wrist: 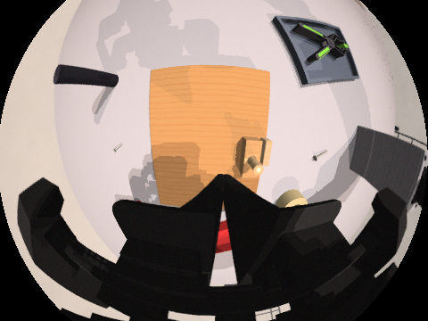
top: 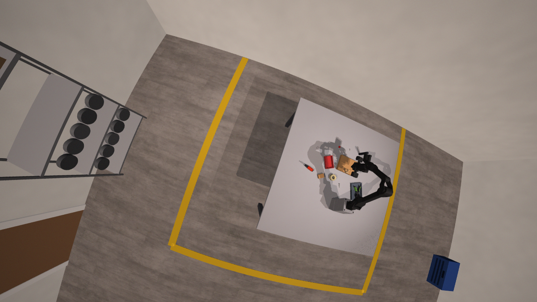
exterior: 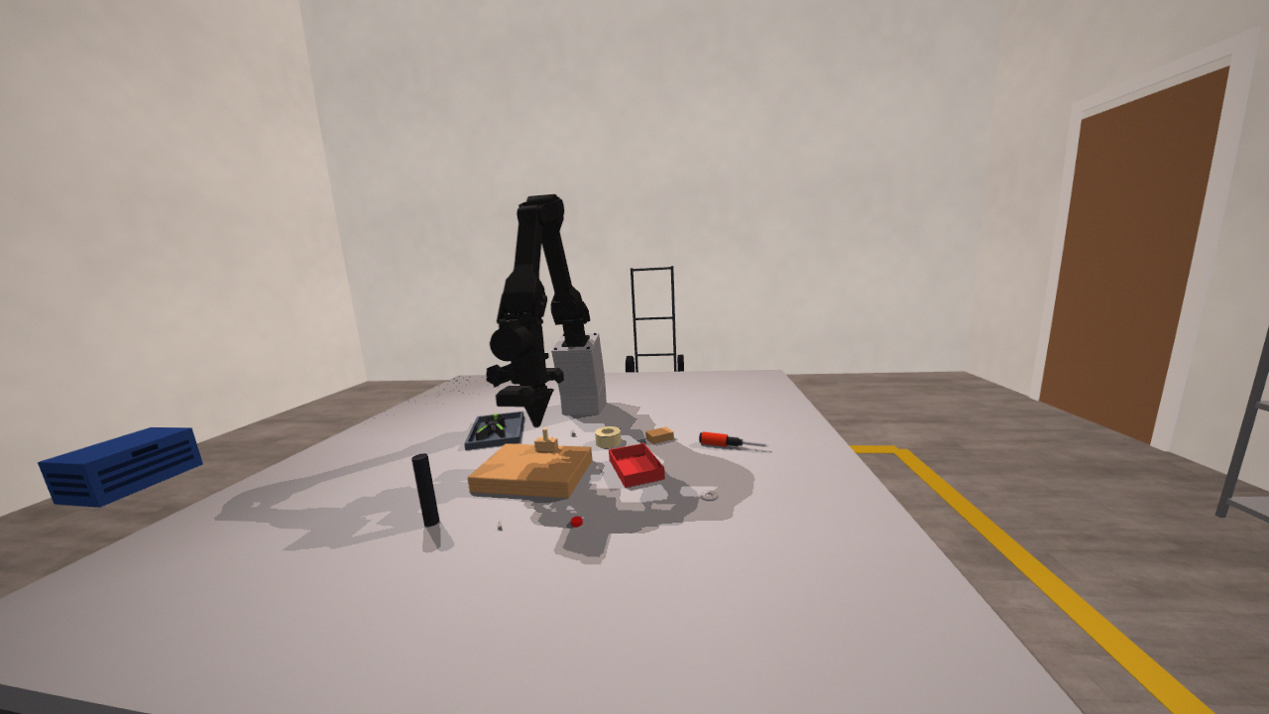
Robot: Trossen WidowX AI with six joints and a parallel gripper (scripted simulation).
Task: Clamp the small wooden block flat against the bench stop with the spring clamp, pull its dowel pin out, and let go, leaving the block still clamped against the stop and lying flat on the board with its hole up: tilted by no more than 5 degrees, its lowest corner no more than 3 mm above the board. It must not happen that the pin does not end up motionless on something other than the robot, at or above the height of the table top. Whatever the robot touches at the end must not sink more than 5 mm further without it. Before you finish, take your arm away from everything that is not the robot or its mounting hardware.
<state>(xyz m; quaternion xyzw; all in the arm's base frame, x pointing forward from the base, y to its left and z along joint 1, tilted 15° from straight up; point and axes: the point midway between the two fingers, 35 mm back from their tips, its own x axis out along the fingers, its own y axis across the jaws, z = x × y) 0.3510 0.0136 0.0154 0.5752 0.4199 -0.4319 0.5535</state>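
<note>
Gripper clenched on nothing, poised above the wooden block, whose pin stands upright, on the board.

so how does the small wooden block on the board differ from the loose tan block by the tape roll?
The small wooden block sits on the wooden board with a dowel pin standing in it; the loose tan block lies on the table, with no pin. Both are small and wood-coloured.

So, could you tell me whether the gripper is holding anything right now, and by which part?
Nothing is held: the gripper is shut on itself above the board, with the dowel pin still in its block.
</note>
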